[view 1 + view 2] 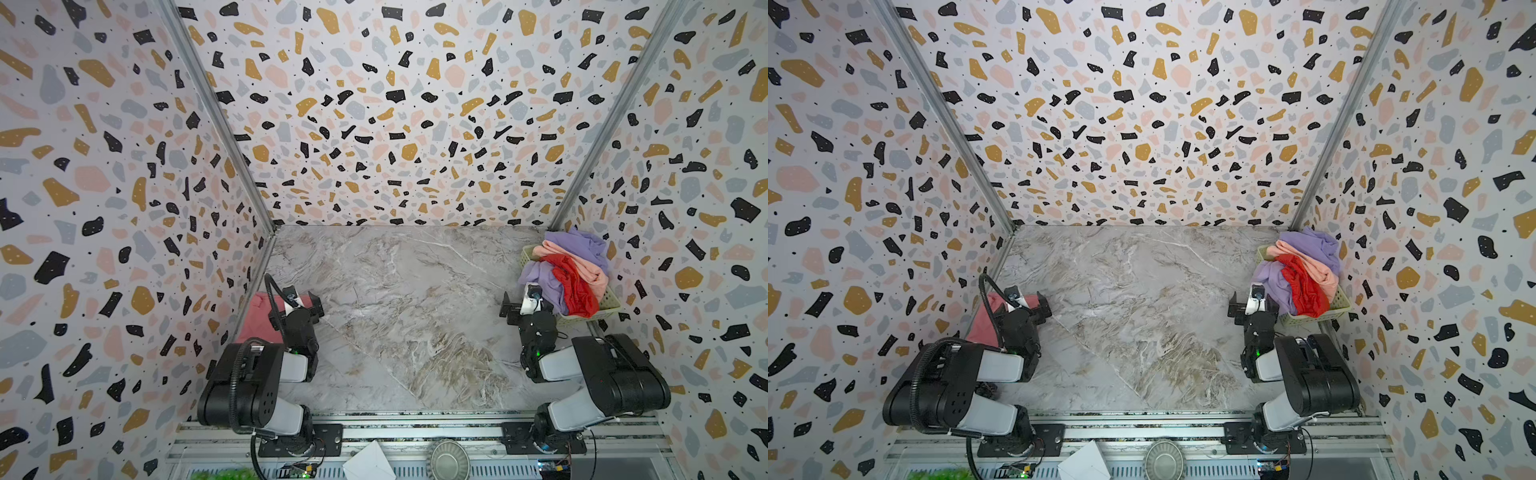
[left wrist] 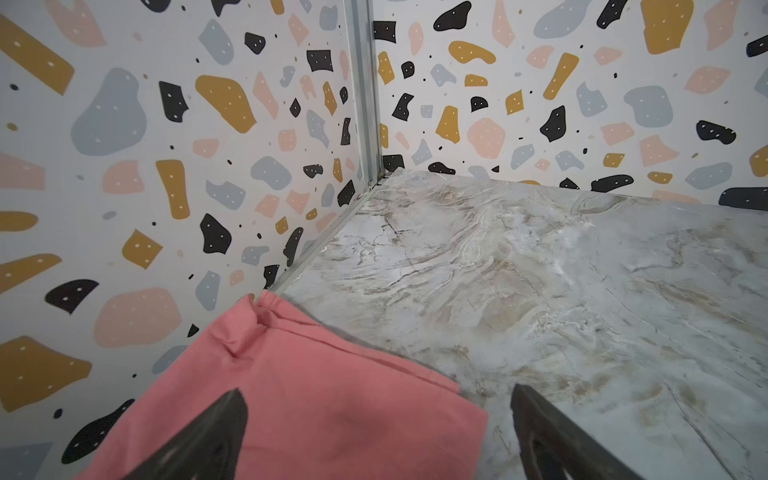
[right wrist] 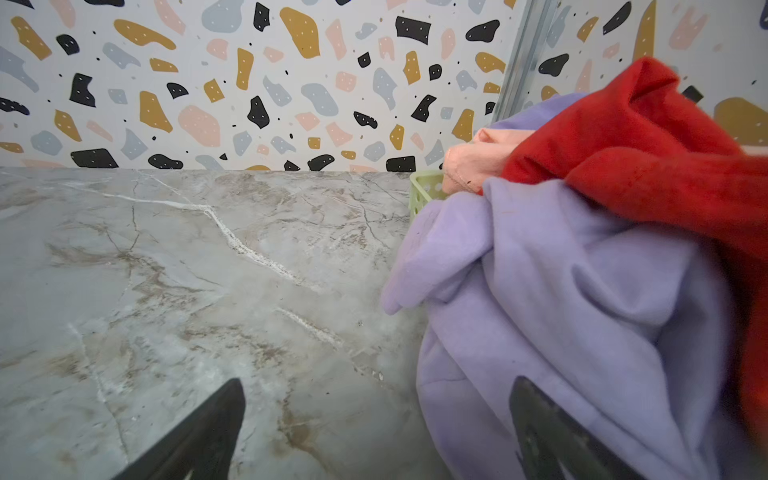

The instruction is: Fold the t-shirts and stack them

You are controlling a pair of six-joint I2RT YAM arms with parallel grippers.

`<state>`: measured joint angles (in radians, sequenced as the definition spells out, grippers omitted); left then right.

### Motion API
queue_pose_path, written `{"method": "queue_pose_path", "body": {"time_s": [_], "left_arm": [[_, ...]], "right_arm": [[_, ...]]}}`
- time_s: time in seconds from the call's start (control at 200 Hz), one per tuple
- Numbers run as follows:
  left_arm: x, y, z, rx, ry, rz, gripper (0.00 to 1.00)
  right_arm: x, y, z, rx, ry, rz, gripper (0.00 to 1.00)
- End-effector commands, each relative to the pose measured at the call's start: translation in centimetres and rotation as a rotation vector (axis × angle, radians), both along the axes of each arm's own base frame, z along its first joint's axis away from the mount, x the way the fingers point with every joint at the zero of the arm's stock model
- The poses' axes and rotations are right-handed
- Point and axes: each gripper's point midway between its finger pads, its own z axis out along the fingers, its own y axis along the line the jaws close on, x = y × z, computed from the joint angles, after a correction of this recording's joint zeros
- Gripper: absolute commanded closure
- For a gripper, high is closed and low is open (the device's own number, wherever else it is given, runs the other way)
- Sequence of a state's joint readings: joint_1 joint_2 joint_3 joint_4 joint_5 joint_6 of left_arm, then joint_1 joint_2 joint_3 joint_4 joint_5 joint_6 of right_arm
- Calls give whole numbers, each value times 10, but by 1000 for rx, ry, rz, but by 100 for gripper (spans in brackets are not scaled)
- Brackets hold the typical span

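Observation:
A dusty rose pink t-shirt lies folded flat against the left wall. My left gripper hovers over its far right part, open and empty. In both top views a lavender t-shirt, a bright red one and a peach one lie crumpled in the pale green basket at the right wall. My right gripper stands open beside the overhanging lavender cloth, holding nothing.
The grey marble tabletop spans the middle between the arms. Terrazzo-patterned walls close in the left, back and right. On the front rail sit a round metal dish, a white sheet and something green.

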<state>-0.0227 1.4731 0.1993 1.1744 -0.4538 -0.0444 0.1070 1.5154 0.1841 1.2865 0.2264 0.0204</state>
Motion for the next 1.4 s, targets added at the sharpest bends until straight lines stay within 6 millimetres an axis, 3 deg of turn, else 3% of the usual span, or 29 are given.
{"method": "queue_pose_path", "body": {"time_s": [0.0,0.986,1.136,1.226,1.337,1.397], "left_arm": [[4,0,17,6,-59,6,0],[3,0,20,5,-69,8,0],[9,1,46,-11,-41,13,0],[9,0,73,-114,-49,31,1],[11,-29,107,-297,-107,-111,1],[10,-54,118,-426,-129,-239,0]], "right_arm": [[1,2,9,1,-29,7,1],[-1,1,13,5,-47,0,1],[2,8,35,-6,-4,23,1],[3,19,49,123,74,54,1],[-10,55,59,221,187,164,1],[-23,87,65,255,238,273,1]]}}
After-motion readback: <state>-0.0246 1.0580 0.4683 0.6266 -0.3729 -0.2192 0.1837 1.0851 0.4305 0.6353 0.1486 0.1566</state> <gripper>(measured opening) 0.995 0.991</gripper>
